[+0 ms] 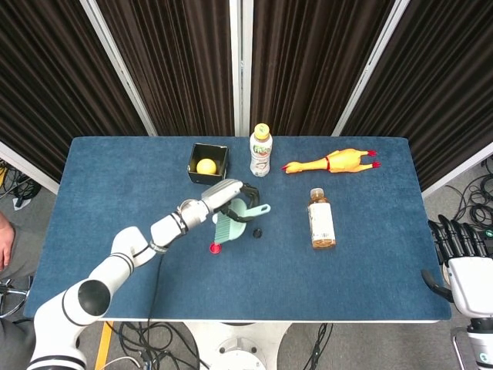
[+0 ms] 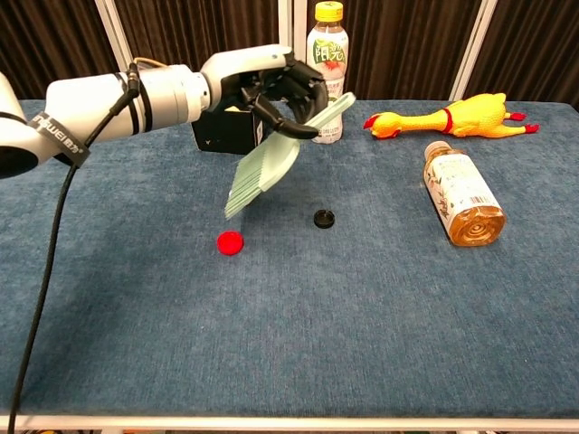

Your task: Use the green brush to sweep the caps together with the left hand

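We take the black cap (image 2: 324,218) on the blue table (image 2: 362,316) as our landmark. Our left hand (image 2: 271,86) grasps the green brush (image 2: 264,166) by its handle, up and to the left of the black cap in the chest view; the brush hangs tilted, its bristles pointing down-left, lifted off the cloth as far as we can tell. The red cap (image 2: 230,242) lies left of the black cap and a little nearer to us, well apart from it, just below the bristle tips.

Behind the black cap stands an upright drink bottle (image 2: 327,72), with a black box (image 1: 208,163) holding a yellow ball (image 1: 205,166) to its left. To the right of the black cap a tea bottle (image 2: 462,193) lies on its side, and a rubber chicken (image 2: 450,117) beyond it.

Our right hand (image 1: 459,245) sits far right, off the table, fingers spread and holding nothing.
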You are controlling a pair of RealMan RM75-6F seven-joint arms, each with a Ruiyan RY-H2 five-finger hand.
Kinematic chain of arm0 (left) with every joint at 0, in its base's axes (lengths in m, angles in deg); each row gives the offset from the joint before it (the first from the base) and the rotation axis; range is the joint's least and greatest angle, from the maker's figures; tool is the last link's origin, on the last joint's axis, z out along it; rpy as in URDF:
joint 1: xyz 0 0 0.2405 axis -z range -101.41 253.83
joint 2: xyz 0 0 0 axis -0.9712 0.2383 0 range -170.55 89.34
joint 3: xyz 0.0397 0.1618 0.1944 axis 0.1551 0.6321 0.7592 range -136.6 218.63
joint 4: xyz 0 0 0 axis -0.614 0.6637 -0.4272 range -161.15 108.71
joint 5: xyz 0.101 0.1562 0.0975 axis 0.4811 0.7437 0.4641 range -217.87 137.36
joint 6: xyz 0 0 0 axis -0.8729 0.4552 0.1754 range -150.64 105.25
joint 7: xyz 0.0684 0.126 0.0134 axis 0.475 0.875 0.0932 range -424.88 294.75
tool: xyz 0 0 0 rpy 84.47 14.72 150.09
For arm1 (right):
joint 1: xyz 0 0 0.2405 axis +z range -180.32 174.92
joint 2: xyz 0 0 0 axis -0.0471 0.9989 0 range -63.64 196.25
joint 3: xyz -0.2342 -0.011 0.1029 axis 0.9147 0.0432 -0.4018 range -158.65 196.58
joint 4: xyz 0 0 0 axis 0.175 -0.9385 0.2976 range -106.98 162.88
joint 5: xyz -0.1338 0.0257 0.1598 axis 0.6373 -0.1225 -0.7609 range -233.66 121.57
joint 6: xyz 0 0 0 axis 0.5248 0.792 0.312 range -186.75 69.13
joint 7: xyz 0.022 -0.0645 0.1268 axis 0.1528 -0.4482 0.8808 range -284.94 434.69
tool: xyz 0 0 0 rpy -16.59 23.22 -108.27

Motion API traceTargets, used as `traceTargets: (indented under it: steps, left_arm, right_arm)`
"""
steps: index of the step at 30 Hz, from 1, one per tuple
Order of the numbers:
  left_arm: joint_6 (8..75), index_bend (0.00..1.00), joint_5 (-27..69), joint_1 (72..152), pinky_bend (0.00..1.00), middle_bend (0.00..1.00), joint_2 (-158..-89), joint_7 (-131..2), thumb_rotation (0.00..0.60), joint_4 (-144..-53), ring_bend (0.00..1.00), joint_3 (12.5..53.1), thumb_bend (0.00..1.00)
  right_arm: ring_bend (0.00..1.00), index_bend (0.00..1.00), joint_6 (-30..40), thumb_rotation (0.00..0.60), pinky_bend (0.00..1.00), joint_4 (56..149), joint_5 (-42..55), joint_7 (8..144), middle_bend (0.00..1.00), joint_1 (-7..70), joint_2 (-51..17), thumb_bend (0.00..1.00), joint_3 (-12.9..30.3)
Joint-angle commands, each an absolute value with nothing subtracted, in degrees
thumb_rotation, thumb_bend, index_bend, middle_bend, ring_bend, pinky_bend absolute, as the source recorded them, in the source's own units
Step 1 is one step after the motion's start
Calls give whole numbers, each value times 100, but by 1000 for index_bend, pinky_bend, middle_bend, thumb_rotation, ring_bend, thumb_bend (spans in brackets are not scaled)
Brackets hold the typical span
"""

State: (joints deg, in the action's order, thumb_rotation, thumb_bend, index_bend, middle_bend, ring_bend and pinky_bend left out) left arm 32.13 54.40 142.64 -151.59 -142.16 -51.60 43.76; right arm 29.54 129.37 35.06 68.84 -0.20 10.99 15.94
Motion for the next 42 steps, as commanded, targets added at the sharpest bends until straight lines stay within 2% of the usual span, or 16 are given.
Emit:
traceTargets:
  steps: [1,6,9,21,28,36,40,42]
  left_arm:
    - [2662,550,5245,14172,363,611,-15211,-14157,600,-5084,403,4356,408]
    - [2075,551,5113,14184,363,614,-15498,-14359,600,-4719,403,4340,411]
    - [1949,551,5117,14200,363,614,-15608,-14552,600,-4589,404,4361,413]
    - [2103,551,5356,14568,363,615,-15876,-14783,600,-4495,404,4464,414]
    - [2266,551,5403,14879,363,615,-15972,-14805,600,-4668,403,4394,414]
    - [2859,550,5502,14894,362,615,-15619,-14620,600,-5207,403,4391,413]
    - [2893,550,5211,14595,272,615,-15230,-13771,600,-5596,403,4206,411]
    - [2925,550,4949,14339,258,615,-14943,-13263,600,-6061,403,4046,410]
  right_arm:
    - [0,0,2997,600,0,12886,3531,6933,0,-44,1099,148,1609]
    - [0,0,3019,600,0,12893,3491,6921,0,-75,1105,148,1614]
    - [0,0,3004,600,0,12953,3467,6845,0,-63,1103,148,1599]
    - [0,0,3197,600,0,12972,3449,6771,0,-175,1114,148,1589]
    - [0,0,3256,600,0,12878,3420,6884,0,-223,1119,149,1580]
    - [0,0,3210,600,0,12740,3473,7040,0,-125,1082,148,1511]
    - [0,0,3227,600,0,12650,3517,7083,0,-37,1069,147,1418]
    - [0,0,3201,600,0,12627,3579,7116,0,24,1066,148,1394]
